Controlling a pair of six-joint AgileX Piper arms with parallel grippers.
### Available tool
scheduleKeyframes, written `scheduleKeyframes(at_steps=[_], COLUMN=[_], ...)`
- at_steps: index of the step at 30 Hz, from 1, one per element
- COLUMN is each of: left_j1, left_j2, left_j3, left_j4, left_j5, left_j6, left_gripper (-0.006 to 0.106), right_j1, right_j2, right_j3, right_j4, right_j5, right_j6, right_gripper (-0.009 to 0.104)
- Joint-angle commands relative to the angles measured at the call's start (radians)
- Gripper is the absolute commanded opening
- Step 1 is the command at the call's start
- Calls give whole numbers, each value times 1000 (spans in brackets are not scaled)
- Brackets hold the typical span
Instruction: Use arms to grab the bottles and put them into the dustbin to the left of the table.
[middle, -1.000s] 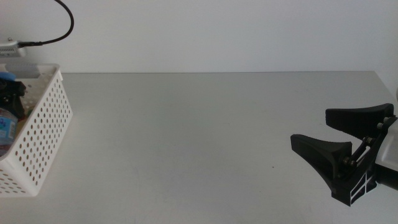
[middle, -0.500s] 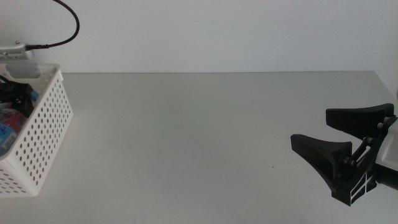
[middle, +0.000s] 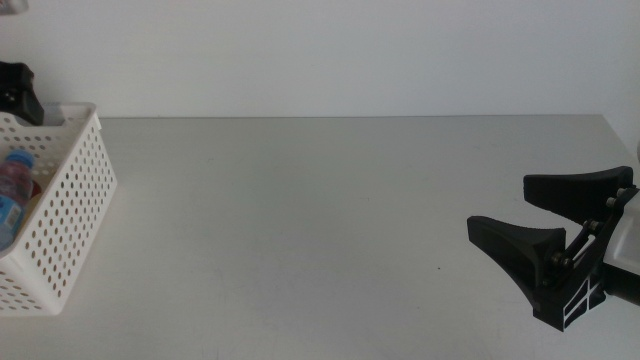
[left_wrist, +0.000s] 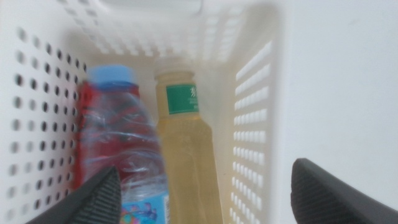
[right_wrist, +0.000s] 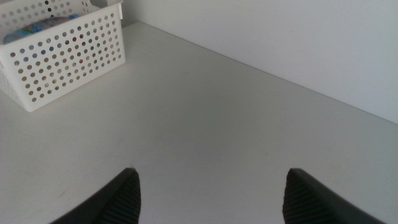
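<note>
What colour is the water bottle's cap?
Blue; the water bottle shows best in the left wrist view.

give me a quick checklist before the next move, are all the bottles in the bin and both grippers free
1. Water bottle in dustbin: ok.
2. Tea bottle in dustbin: ok.
3. Red can in dustbin: ok, red shows behind the water bottle.
4. Left gripper open and holding nothing, above the bin: ok.
5. Right gripper open, holding nothing, raised at the table's right side: ok.
</note>
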Motion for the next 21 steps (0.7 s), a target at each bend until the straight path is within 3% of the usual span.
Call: scheduleKeyframes(at_steps=[1, 7, 16, 21], left_j1=[-5, -20, -289, -385], left_j2=[-105, -243, -457, -612], left_j3=[-31, -26, 164, 352], left_j4=[-34, -103, -24, 94], left_j5=[-19, 21, -207, -372], left_j6=[-10, 69, 24, -117], left_gripper=[94, 94, 94, 94], right_j1=[0, 0, 0, 0], right_j2=[-7, -7, -7, -7], right_j3=[-38, -38, -38, -38], right_j4=[-5, -5, -5, -5], right_j5=[-73, -73, -73, -73], right_j6=[-5, -5, -5, -5], right_gripper=[58, 58, 58, 58])
